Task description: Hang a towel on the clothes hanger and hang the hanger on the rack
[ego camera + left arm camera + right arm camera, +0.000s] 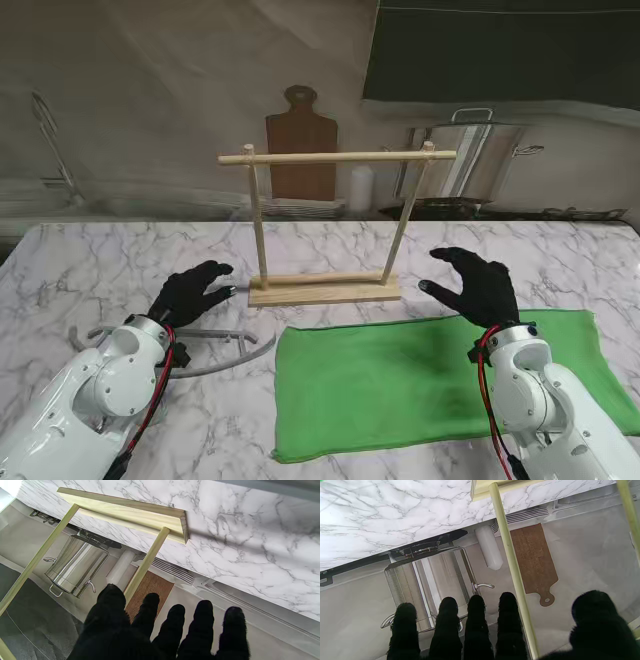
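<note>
You get even, fairly bright light in the stand view, with soft shadows falling on the towel [440, 375] near the right robot hand [478, 285] and a faint one beside the rack [325, 225] base on the marble surface [120, 260]. In the left wrist view the rack throws a harder dark shadow across the marble, and the far corner blows out white. Both wrist views show the black-gloved fingers [476, 620] as featureless silhouettes, slightly soft-edged.
</note>
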`<state>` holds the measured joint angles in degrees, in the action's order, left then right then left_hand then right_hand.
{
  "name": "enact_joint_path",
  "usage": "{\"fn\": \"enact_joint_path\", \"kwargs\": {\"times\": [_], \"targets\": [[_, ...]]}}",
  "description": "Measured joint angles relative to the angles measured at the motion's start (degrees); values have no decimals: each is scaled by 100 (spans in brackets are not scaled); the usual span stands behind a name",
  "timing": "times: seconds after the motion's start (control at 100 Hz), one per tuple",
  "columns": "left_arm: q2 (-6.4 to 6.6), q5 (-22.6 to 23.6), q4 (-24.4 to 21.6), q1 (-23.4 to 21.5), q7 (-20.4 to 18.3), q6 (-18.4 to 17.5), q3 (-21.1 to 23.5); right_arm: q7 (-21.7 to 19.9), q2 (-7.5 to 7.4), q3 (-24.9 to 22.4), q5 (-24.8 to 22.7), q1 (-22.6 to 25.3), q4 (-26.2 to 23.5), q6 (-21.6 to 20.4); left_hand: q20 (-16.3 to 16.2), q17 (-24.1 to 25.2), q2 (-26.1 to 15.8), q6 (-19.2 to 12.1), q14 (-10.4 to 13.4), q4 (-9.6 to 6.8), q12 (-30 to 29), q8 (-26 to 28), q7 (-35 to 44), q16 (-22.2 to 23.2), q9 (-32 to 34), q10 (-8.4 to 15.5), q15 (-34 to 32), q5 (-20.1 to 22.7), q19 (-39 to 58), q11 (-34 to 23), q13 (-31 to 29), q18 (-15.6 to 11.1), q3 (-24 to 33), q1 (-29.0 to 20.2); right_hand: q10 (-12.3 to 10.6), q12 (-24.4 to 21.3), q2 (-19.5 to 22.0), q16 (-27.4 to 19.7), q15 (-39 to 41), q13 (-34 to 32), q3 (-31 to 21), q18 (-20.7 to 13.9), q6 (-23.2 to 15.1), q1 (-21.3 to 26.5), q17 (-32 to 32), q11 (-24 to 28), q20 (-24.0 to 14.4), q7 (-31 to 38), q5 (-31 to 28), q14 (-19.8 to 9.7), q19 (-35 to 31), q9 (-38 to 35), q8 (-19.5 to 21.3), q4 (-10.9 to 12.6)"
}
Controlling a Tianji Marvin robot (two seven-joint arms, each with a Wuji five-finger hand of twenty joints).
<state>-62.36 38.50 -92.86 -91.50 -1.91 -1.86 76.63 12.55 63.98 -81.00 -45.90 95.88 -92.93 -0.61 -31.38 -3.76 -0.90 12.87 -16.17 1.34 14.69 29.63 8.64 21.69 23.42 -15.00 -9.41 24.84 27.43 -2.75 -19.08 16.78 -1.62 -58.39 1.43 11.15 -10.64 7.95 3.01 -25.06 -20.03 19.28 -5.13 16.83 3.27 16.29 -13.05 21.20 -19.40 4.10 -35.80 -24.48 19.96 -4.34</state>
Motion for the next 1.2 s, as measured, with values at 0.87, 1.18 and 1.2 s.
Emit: {"fn": "enact_joint_path", "kwargs": {"times": [0.87,1.18,1.2], "targets": [[16,67,-38,-32,-28,29,14,-316,-44,-1116,-657,109,320,-837,0,0,0,0,0,0,0,0,0,0,0,0,4,0,0,0,3,0,0,0,-73,-71,-1032,20,-12,511,-1216,-59,-632,-813,-221,-79,0,-293,618,-109,243,834,0,5],[9,143,26,-34,47,29,85,-603,-295,-2024,-1425,289,743,-1029,0,0,0,0,0,0,0,0,0,0,0,0,6,0,0,0,4,0,0,0,-218,-203,-1704,20,-135,795,-1977,-61,-625,-1326,-316,-247,0,-1296,1077,-138,860,1056,-206,-246],[9,151,28,-35,53,28,90,-592,-306,-2057,-1463,303,782,-1013,0,0,0,0,0,0,0,0,0,0,0,0,6,0,0,0,4,0,0,0,-218,-205,-1704,20,-135,814,-1977,-62,-627,-1326,-332,-252,0,-1296,1076,-138,877,1056,-206,-246]]}}
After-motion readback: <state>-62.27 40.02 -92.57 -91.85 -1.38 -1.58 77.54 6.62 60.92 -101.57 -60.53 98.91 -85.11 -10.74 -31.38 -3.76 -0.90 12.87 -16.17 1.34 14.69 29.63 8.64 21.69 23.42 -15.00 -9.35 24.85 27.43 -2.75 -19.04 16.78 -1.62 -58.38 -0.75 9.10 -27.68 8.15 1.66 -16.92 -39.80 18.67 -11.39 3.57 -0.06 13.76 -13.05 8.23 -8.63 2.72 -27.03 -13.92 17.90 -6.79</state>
